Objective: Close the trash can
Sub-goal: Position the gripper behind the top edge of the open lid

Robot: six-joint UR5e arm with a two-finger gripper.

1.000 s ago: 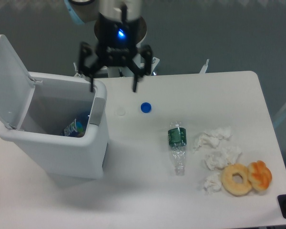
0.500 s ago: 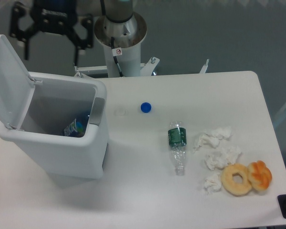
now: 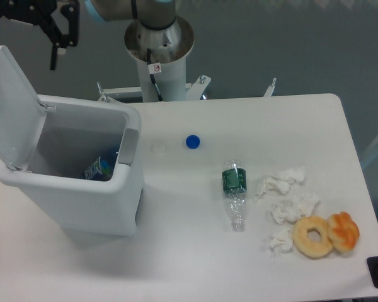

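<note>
The claw [image 3: 20,39] hangs at the top left corner of the view, above and behind the raised lid [image 3: 11,104] of the trash can [image 3: 82,189], touching nothing. Its 2 black fingers [image 3: 53,55] stand wide apart; the left one is partly cut off by the frame edge.

The trash can sits on the left part of the white bench [image 3: 195,264]. Its lid is tilted up and back on the left side, leaving the inside open to view. A grey latch tab [image 3: 128,146] sits on the can's right rim. Inside the can lies a blue and white wrapper [image 3: 97,168].

Right of the trash can, a blue bottle cap [image 3: 192,142] rests on the bench, well apart from the can. Farther right a crushed clear bottle with a green label [image 3: 234,192] lies on its side. Beyond it are 3 crumpled tissues [image 3: 290,206], and near them a ring doughnut [image 3: 313,236] touching an orange pastry [image 3: 344,231]. The arm's grey base column [image 3: 159,56] stands behind the bench.
</note>
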